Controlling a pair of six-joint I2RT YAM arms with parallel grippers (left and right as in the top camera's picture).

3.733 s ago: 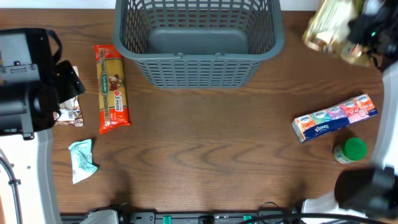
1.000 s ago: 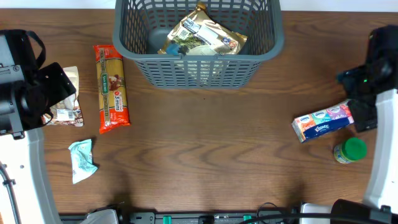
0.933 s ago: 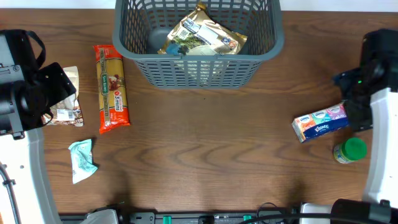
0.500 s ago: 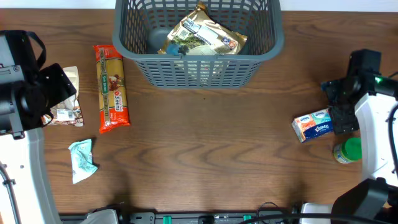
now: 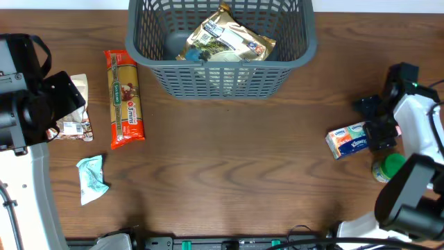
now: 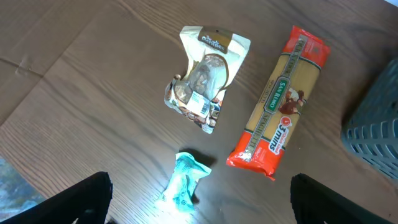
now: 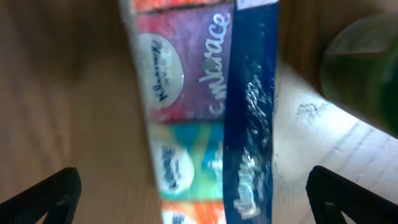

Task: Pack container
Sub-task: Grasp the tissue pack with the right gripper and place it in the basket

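Note:
The container (image 5: 222, 82), a dark grey lattice basket, stands at the back centre with a gold snack bag (image 5: 225, 38) lying in it. My right gripper (image 5: 378, 125) (image 7: 199, 199) is open and low over the Kleenex tissue pack (image 5: 347, 139) (image 7: 205, 106). Its fingers straddle the right half of the pack without touching it. My left gripper (image 5: 68, 97) (image 6: 202, 202) hangs open at the far left, above a brown snack pouch (image 6: 205, 87) and a teal packet (image 6: 183, 186), holding nothing.
A long red and yellow pasta packet (image 5: 126, 97) (image 6: 278, 118) lies left of the basket. A green-lidded jar (image 5: 392, 168) (image 7: 367, 68) stands just beside the tissue pack, near the table's right front. The teal packet (image 5: 90, 179) lies near the left front.
The gold bag, earlier held high at the right, now lies in the basket. My right arm has swung left and down over the tissue pack. The left arm has shifted slightly left.

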